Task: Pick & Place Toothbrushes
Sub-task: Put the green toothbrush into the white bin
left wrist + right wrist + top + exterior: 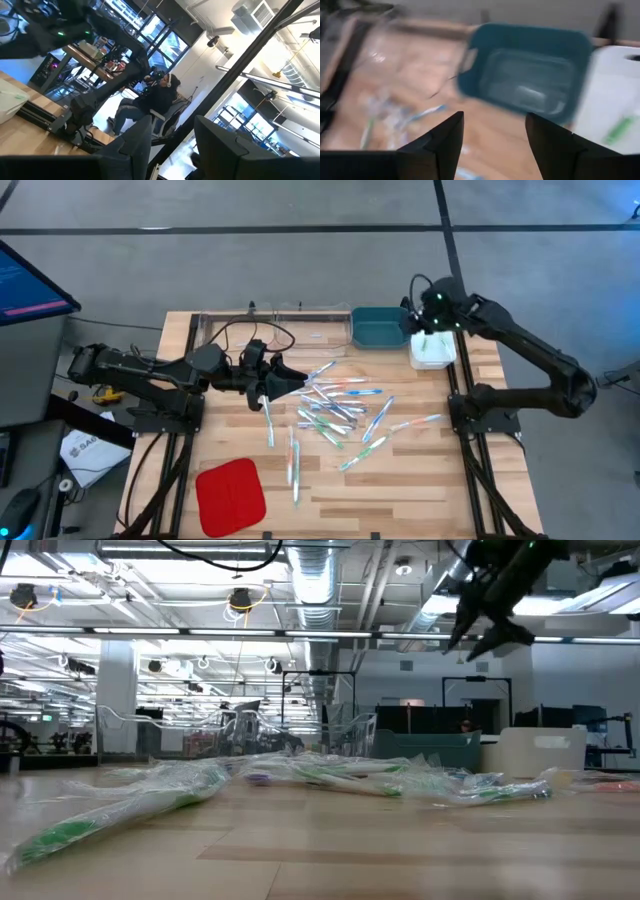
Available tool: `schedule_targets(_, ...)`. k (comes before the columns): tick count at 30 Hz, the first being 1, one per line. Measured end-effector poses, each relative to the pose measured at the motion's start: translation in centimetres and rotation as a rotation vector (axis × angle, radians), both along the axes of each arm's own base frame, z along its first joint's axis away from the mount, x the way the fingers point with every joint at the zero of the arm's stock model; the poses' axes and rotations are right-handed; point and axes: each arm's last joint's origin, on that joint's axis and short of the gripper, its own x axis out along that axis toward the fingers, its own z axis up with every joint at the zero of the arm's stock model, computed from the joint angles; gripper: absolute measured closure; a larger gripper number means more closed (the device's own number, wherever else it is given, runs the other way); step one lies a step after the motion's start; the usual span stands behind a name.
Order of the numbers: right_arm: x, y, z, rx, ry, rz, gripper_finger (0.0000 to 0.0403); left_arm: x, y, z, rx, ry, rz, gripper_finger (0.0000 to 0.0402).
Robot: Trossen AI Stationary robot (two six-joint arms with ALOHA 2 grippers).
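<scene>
Two end effectors are at work over the worktop [420, 480]. The right end effector [495, 137] hangs above the far right corner, over the white bin [433, 352] and beside the teal bin [379, 327]; its fingers [442, 137] stand spread with nothing between them. A green-accented toothbrush lies in the white bin [620, 129]. The left end effector [272, 380] sits at the left edge of the toothbrushes [340, 412], which lie scattered in clear wrappers across the middle of the worktop. Its fingers [135, 150] are parted, and its wrist view shows no object between them, only the room beyond and a seated person [150, 97]. A red pad [230, 495] lies at the near left. A clear bin [275, 330] stands to the left of the teal one.
</scene>
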Motion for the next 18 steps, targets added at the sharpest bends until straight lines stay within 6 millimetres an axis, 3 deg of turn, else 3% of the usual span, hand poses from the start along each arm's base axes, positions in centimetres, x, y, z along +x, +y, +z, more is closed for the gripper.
schedule_targets(10, 0.7, 7.0, 1.9, 0.040, -0.124, 0.403, 0.0194, 0.0, -0.1, 0.0, 0.008, 0.000, -0.019, 0.0257)
schedule_targets(18, 3.0, 12.2, 1.2, 0.188, -0.099, 0.604, 0.0207, 0.1, -0.1, -1.1, 0.044, 0.113, -0.083, 0.0257)
